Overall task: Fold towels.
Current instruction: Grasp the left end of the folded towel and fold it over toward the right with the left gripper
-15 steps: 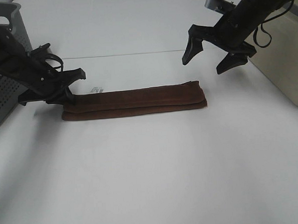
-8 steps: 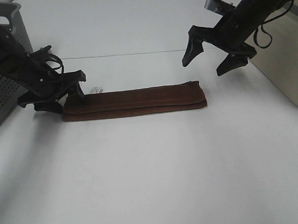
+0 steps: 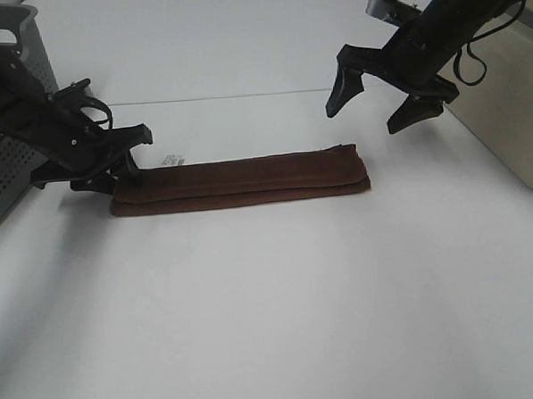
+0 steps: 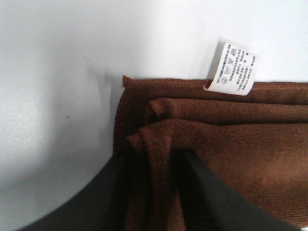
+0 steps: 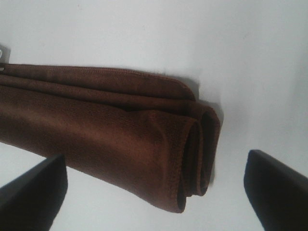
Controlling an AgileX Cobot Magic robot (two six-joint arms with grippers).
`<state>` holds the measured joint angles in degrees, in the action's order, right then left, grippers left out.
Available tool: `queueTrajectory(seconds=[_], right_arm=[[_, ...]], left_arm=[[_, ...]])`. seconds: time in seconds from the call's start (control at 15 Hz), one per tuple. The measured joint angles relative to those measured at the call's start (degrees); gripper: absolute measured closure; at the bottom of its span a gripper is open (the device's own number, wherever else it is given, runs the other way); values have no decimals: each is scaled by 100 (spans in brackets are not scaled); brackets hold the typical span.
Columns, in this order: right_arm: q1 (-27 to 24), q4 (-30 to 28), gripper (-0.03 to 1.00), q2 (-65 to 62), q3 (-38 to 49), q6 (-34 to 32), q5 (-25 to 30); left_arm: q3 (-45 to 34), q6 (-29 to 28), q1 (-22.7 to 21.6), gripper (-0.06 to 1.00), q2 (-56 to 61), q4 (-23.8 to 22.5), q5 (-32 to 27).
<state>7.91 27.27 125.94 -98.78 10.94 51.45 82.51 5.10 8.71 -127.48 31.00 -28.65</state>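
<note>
The dark reddish-brown towel [image 3: 247, 178] lies folded into a long narrow strip on the white table [image 3: 272, 306]. Its white tag [image 3: 172, 159] sticks out at the left end. My left gripper [image 3: 113, 179] is down at that left end. In the left wrist view [image 4: 154, 192] its black fingers [image 4: 108, 192] pinch a raised fold of the towel [image 4: 240, 144], close to the tag [image 4: 233, 68]. My right gripper [image 3: 363, 118] hangs open above the towel's right end. In the right wrist view [image 5: 154, 192] its fingers [image 5: 33, 192] stand wide apart over the rolled end [image 5: 96, 130], not touching it.
A grey perforated basket [image 3: 6, 168] stands at the left edge, just behind my left arm. A beige box [image 3: 512, 106] stands at the right edge, behind my right arm. Bare white table lies in front of the towel.
My left gripper spread at the towel's left end, then brought its fingers closer together on the fold. The right gripper and the towel have stayed put.
</note>
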Motion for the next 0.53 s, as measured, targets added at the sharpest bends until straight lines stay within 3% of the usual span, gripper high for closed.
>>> queueTrajectory(seconds=[0.2, 0.53], right_arm=[[0, 0, 4, 0, 0, 0, 0], [0, 29, 4, -223, 0, 0, 57]], left_arm=[[0, 6, 0, 91, 0, -74, 17], [0, 0, 0, 91, 11, -155, 6]])
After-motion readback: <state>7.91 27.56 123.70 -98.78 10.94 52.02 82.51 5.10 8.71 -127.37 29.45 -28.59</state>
